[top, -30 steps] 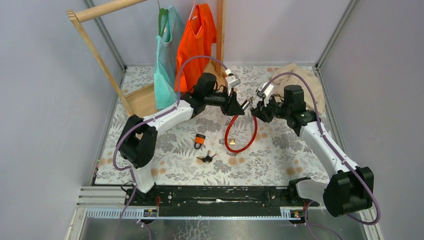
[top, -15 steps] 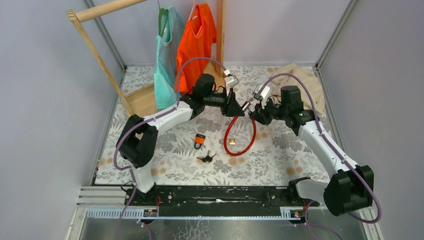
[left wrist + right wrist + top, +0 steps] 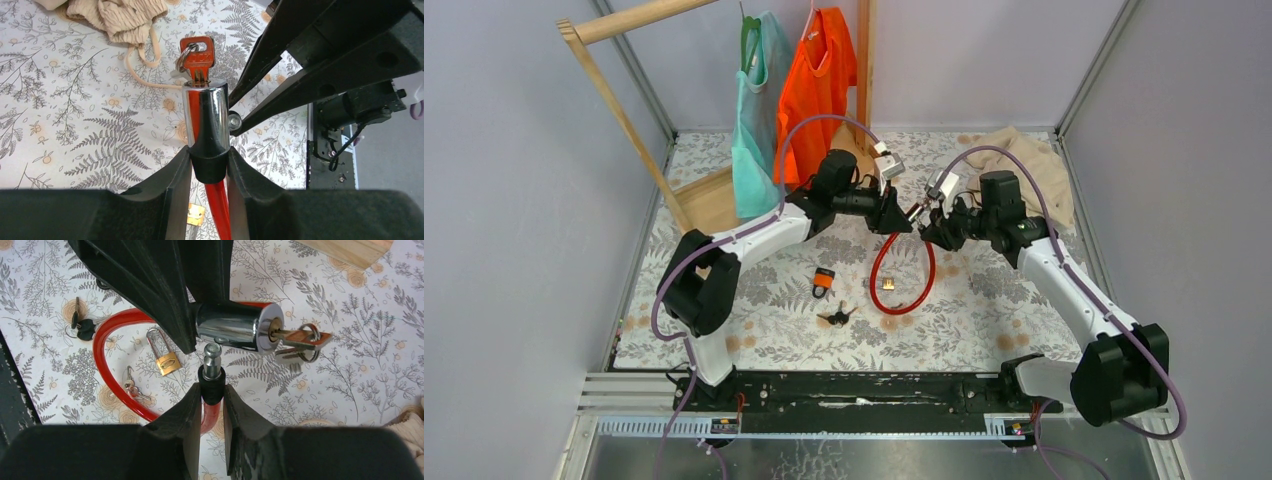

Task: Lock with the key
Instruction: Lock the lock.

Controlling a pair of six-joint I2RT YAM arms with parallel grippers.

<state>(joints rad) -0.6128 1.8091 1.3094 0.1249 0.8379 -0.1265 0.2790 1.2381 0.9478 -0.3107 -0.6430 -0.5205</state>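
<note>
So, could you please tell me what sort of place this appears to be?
Probably a robotics lab cell rather than a home: a black mounting rail, plain panel walls, and a wooden clothes rack staged on a floral tablecloth.

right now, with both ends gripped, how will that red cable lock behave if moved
Likely springy, not limp: the red cable forms a smooth loop. Its chrome barrel looks polished, so probably slippery. The key carries a ring that would likely swing.

The lock barrel (image 3: 205, 120) is polished metal, the red cable (image 3: 98, 347) glossy plastic.
</note>
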